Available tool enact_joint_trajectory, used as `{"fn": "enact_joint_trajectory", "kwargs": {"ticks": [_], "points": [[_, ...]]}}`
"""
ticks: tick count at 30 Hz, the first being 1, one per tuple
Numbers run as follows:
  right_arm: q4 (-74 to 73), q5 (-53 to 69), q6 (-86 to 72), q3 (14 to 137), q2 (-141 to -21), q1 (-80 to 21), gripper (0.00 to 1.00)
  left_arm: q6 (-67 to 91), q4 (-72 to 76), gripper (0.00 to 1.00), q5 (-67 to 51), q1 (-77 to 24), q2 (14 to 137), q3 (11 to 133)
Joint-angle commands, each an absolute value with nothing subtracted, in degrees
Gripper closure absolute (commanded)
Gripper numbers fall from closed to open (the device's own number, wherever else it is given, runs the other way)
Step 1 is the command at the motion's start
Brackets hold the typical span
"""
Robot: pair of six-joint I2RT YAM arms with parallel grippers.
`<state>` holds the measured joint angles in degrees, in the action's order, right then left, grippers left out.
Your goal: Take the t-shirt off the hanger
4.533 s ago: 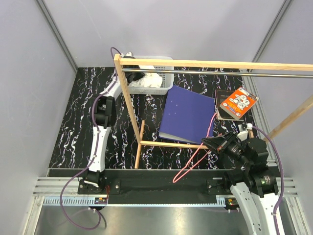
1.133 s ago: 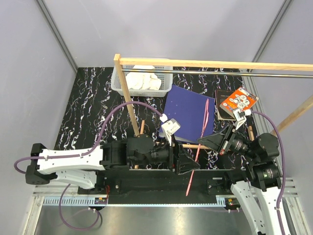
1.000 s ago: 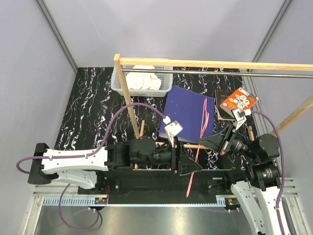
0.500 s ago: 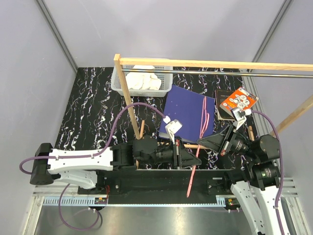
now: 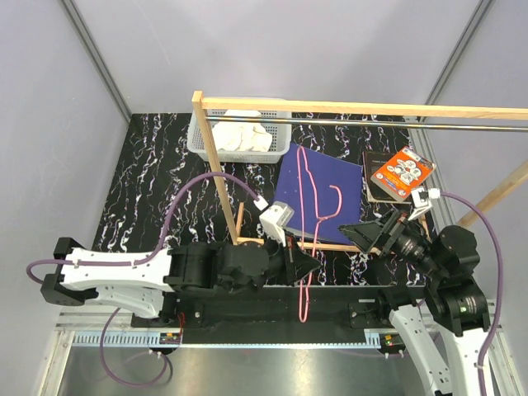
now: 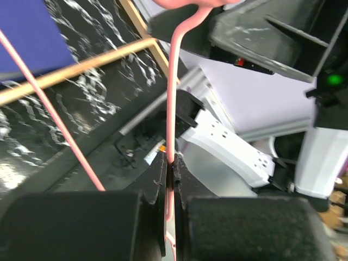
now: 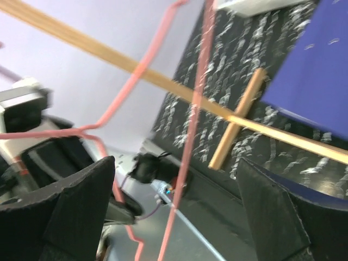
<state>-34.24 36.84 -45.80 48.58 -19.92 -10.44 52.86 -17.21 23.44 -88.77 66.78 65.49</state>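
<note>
Two grippers, only one busy. Left gripper (image 6: pixel 170 166) is clamped tight on the hanger (image 5: pixel 301 206), pinching the thin pink wire low down. From above, the hanger stretches across the blue sheet (image 5: pixel 346 177) and the near wooden bar (image 5: pixel 334 245). Right gripper (image 7: pixel 175 163) is spread wide, nothing in it, near the hanger. T-shirt (image 5: pixel 241 136) sits bunched in the white basket (image 5: pixel 256 155) at the far side, well apart from the hanger.

Pale lilac walls (image 5: pixel 49 124) around a black white-veined tabletop (image 5: pixel 157 190), wooden frame (image 5: pixel 213 157) and metal rod (image 5: pixel 371 123) above.
</note>
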Motion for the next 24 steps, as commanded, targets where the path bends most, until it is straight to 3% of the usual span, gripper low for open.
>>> {"fn": "enact_joint_trajectory", "kwargs": {"ticks": [1,7,24], "points": [[-43.3,24.5,-38.1,54.3,-19.1,-10.6,0.0,46.5,-23.7,1.0,39.7,-91.7,64.5,70.9],[-45.4,22.1,-36.6,55.4,-17.8,-10.6,0.0,37.0,-28.6,1.0,48.9,-91.0,67.3,78.5],[-45.3,21.9,-37.3,52.4,-16.6,-10.6,0.01,19.3,-21.5,1.0,42.1,-81.0,72.6,88.1]]}}
